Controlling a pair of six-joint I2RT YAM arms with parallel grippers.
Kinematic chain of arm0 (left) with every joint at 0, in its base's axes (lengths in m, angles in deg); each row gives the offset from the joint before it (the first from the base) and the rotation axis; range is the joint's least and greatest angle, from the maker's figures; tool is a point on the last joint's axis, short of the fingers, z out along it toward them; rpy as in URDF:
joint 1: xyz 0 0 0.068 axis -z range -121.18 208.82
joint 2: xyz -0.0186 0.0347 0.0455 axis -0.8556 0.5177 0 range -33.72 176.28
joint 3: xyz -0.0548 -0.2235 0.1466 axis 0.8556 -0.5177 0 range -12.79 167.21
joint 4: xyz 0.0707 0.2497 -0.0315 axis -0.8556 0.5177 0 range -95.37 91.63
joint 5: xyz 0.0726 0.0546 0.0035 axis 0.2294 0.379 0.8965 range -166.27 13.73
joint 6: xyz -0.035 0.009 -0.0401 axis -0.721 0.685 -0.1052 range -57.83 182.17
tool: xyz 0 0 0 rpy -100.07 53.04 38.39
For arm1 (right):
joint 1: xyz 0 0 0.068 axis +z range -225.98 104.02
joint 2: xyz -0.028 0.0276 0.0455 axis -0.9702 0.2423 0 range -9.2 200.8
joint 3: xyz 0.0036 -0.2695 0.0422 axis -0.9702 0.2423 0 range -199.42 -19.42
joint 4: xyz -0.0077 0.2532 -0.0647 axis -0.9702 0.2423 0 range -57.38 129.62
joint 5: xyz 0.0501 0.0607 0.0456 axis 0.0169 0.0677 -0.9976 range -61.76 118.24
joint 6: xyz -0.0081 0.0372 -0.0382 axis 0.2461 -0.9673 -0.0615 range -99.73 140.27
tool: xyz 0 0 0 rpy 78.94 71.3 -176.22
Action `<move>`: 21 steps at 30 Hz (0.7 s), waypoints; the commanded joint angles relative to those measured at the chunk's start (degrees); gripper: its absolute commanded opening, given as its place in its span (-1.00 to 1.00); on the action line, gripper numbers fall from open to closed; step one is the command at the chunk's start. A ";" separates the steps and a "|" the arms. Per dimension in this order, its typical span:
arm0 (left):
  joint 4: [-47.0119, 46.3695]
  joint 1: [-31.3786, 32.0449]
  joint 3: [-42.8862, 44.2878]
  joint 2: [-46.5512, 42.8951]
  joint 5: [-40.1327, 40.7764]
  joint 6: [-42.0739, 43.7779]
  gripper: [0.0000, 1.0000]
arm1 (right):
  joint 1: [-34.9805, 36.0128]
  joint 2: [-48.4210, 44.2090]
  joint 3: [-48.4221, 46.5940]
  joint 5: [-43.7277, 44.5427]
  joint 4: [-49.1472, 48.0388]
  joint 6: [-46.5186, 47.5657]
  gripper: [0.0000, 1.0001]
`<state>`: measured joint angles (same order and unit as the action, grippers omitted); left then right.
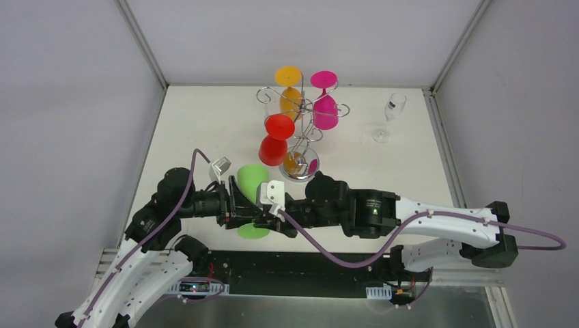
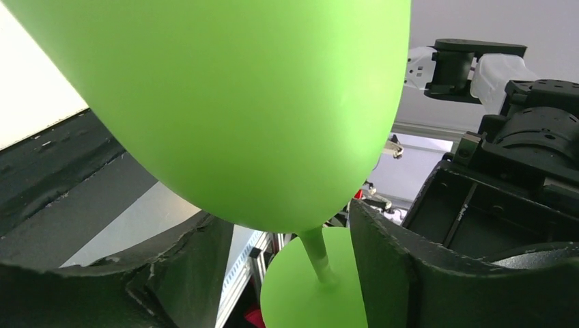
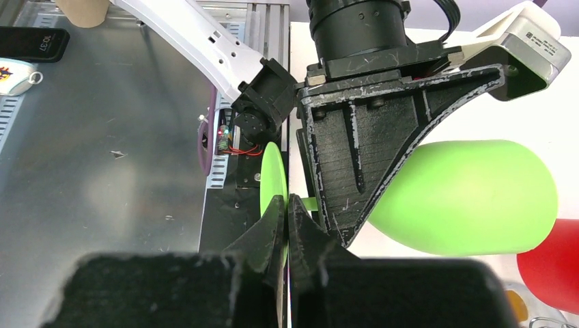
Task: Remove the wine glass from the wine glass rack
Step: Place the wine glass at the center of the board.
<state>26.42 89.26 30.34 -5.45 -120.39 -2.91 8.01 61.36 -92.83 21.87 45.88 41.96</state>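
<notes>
A green wine glass (image 1: 251, 179) lies on its side in the air over the table's near edge, off the wine glass rack (image 1: 301, 108). My left gripper (image 1: 247, 203) comes from the left, and its jaws are open on both sides of the green stem. My right gripper (image 1: 263, 222) comes from the right and is shut on the glass's flat foot (image 3: 272, 174), the thin disc pinched between its fingertips (image 3: 287, 205). The stem (image 2: 319, 256) runs free between bowl and foot.
The silver rack's chrome base (image 1: 302, 166) stands at the table's middle. A red glass (image 1: 274, 140), an orange glass (image 1: 289, 85) and a magenta glass (image 1: 325, 102) hang upside down on it. A clear glass (image 1: 390, 116) stands at the far right. The metal frame rail (image 1: 293, 273) runs below the arms.
</notes>
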 commanded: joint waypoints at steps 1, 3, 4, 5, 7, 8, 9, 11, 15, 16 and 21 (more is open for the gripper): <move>-3.33 0.46 -0.26 -0.07 -1.68 -0.07 0.18 | 0.81 -0.30 -2.64 2.42 -3.43 1.67 -1.00; -3.86 0.43 -0.24 0.03 -1.91 -0.13 0.02 | 0.99 -0.17 -2.67 3.26 -3.48 1.92 -1.00; -3.99 0.43 -0.24 -0.01 -2.00 -0.13 -0.08 | 1.12 -0.14 -2.66 3.55 -3.42 2.07 -1.00; -4.15 0.46 -0.32 0.06 -2.10 -0.18 -0.21 | 1.16 -0.14 -2.59 3.90 -3.41 2.23 -1.00; -4.19 0.44 -0.48 -0.03 -2.18 -0.30 -0.46 | 1.27 -0.08 -2.48 4.73 -3.41 2.52 -1.00; -4.27 0.44 -0.57 0.01 -2.20 -0.31 -0.54 | 1.30 -0.08 -2.49 4.93 -3.41 2.58 -1.00; -4.28 0.47 -0.59 -0.05 -2.28 -0.31 -0.61 | 1.35 -0.03 -2.44 5.08 -3.41 2.61 -1.00; -4.28 0.42 -0.69 -0.14 -2.29 -0.27 -0.81 | 1.36 -0.08 -2.29 5.27 -3.44 2.57 -1.00; -4.60 0.44 -0.79 0.21 -3.05 0.21 -1.00 | 1.49 -0.08 -2.25 5.88 -3.05 2.12 -1.00; -4.63 0.48 -0.77 0.33 -3.28 0.40 -1.00 | 1.45 -0.14 -2.30 5.93 -2.80 1.82 -1.00; -4.63 0.45 -0.87 0.12 -4.18 1.56 -1.00 | 1.45 -1.58 -2.10 5.93 -1.70 -0.51 -0.63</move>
<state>23.12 89.24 30.01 -5.32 -121.26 -4.11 9.43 62.06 -92.83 26.30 46.14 42.92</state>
